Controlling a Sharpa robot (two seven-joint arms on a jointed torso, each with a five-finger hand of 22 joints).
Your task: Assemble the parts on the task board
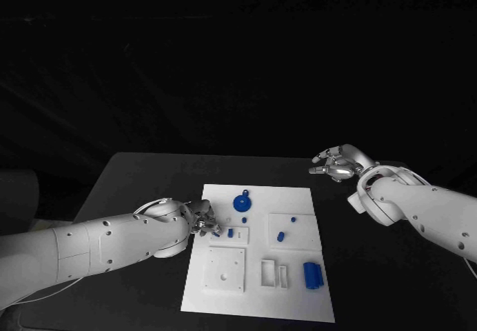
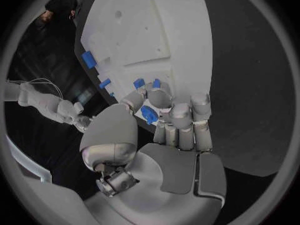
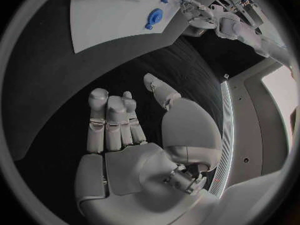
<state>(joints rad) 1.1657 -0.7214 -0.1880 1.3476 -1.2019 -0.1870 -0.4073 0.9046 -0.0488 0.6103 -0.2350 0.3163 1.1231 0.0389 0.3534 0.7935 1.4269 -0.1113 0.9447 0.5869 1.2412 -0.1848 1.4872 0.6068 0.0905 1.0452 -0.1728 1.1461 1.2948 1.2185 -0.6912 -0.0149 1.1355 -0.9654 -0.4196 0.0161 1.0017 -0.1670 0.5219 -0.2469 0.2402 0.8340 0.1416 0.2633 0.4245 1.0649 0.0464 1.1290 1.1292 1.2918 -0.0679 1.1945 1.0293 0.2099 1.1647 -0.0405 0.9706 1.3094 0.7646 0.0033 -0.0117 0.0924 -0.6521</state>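
Observation:
The white task board [image 1: 258,289] lies in the middle of the black table. My left hand [image 1: 203,221] hovers at the board's left edge and pinches a small blue part [image 2: 149,114] between thumb and fingers [image 2: 181,115]. Just beside it on the board sits a small blue block [image 1: 231,233]. A round blue disc [image 1: 242,203] lies near the far edge, two small blue pieces [image 1: 280,236] sit on the raised right square, and a blue cylinder [image 1: 313,274] lies at the near right. My right hand [image 1: 336,164] hangs over bare table beyond the board's far right corner, fingers apart, holding nothing.
A raised white square block [image 1: 227,269] and a slotted white piece [image 1: 274,273] stand on the board's near half. In the right wrist view the board [image 3: 112,15] and the blue disc [image 3: 154,17] lie well ahead of my right hand [image 3: 125,130]. Black table surrounds the board.

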